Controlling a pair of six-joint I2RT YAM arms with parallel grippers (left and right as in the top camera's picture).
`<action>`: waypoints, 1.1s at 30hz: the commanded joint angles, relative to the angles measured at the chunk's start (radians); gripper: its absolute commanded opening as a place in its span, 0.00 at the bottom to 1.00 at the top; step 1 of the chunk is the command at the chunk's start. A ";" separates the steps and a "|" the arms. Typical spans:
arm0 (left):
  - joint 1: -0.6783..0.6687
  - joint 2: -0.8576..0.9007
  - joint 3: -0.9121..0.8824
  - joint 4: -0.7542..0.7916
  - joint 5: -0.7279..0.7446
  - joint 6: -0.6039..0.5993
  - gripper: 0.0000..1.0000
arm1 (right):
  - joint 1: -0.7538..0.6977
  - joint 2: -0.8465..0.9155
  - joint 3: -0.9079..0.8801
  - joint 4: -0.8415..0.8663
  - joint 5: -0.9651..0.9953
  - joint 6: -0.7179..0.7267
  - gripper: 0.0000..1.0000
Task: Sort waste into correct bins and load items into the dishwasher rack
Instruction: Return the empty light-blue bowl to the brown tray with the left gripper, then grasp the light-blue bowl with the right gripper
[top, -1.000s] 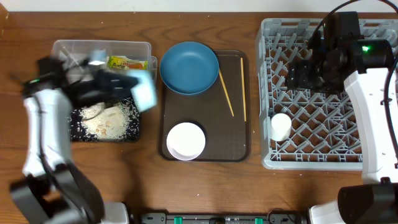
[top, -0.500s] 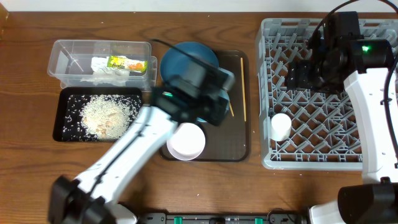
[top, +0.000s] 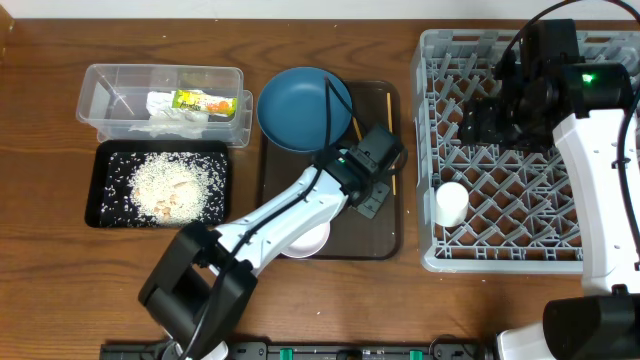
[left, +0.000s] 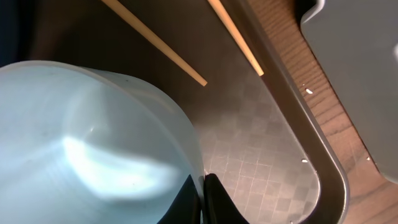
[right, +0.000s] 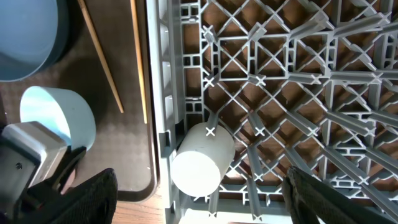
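My left gripper (top: 372, 195) (left: 203, 194) is shut on the rim of the small light blue bowl (left: 93, 137) (right: 57, 117), over the right part of the brown serving tray (top: 385, 238). The gripper hides this bowl in the overhead view. Two chopsticks (top: 391, 140) (left: 155, 43) lie on the tray beside the dark blue bowl (top: 305, 108). My arm partly covers the white bowl (top: 300, 238). The white cup (top: 451, 203) (right: 202, 158) stands upside down in the grey dishwasher rack (top: 530, 240). My right gripper (top: 480, 120) (right: 200, 190) is open and empty above the rack.
The clear tub (top: 110, 95) at the back left holds crumpled tissue (top: 175, 118) and the yellow-green wrapper (top: 195, 100). The black tray (top: 105, 200) in front of it holds white rice scraps (top: 175, 185). The rack's corner (left: 360, 81) stands just right of the brown tray.
My left arm has swung from the bins at the left across to the right side of the brown tray, carrying the light blue bowl. The right arm has not moved.
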 joint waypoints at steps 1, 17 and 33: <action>-0.004 -0.006 0.011 0.005 -0.027 -0.022 0.11 | -0.003 0.000 0.009 -0.003 0.000 -0.016 0.83; 0.174 -0.222 0.051 -0.094 -0.027 -0.181 0.24 | 0.080 0.001 -0.050 0.134 -0.133 0.030 0.80; 0.430 -0.414 0.049 -0.167 -0.028 -0.193 0.51 | 0.363 0.212 -0.164 0.313 -0.132 0.113 0.69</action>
